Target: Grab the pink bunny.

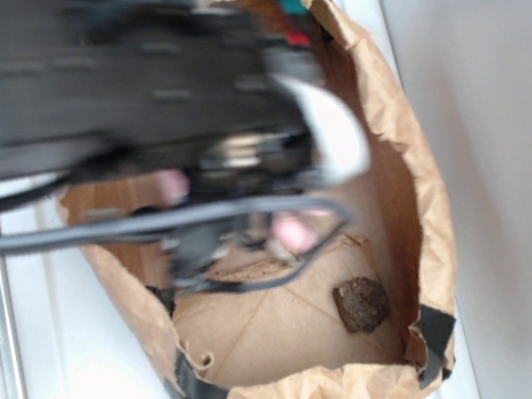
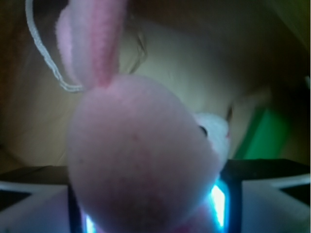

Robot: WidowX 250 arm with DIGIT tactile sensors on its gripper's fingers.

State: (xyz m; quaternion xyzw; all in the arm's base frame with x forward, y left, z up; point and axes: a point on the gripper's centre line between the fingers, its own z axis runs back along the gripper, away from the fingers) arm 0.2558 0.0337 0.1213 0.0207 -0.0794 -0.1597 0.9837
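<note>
Reaching down into an open brown paper bag (image 1: 416, 186), the blurred black arm (image 1: 106, 83) of the WidowX fills the upper left of the exterior view; a grey cable (image 1: 148, 223) loops across beneath it, from the bag's left wall toward its middle; the gripper (image 1: 249, 217) hangs inside the bag, over the flat floor, and bits of pale pink show either side of its dark body, one at the left near the bag's left wall and one lower right, which is the pink bunny (image 1: 295, 232); further right, near the bag's lower right corner, a dark brown rough lump (image 1: 362, 304) lies on the bag floor, well apart from the gripper; black tape (image 1: 200, 387) patches the bag's front rim at both lower corners.

From the wrist camera, the pink bunny (image 2: 141, 160) crowds the lens; a thin white loop (image 2: 46, 58) hangs at upper left, beside one upright ear (image 2: 95, 39); the rounded head sits between the two pale finger pads (image 2: 272, 204) at the bottom edge, its whitish face patch (image 2: 214, 128) and a small dark eye turned to the right; the jaws appear pressed against the toy on both sides, holding it; at the far right, a green rectangular block (image 2: 267, 133) stands blurred against the bag's inner wall.
</note>
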